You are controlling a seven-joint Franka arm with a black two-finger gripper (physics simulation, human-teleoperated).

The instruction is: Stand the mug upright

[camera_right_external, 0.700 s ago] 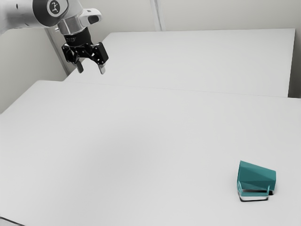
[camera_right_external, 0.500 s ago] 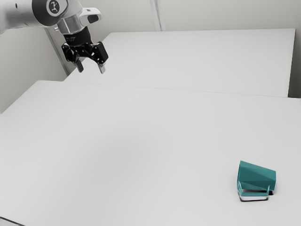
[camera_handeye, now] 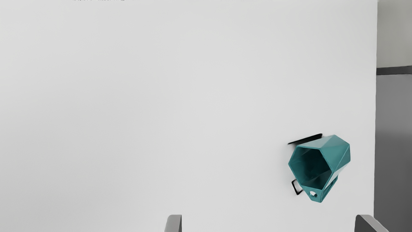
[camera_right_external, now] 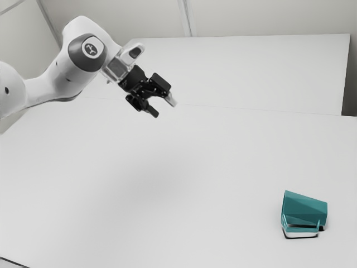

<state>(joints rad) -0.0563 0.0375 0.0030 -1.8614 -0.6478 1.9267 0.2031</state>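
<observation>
Probably the tipped mug (camera_right_external: 304,211), lower right, is light, hard and slippery; its flat walls (camera_handeye: 336,149) look good to pinch. Upper left, the claw (camera_right_external: 163,108) is spread.

Teal mug (camera_handeye: 336,153) on side, pincer (camera_handeye: 268,222) open.

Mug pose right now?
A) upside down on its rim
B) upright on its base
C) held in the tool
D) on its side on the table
D: the mug lies on the table, its mouth turned sideways, well away from the open tool.
</observation>
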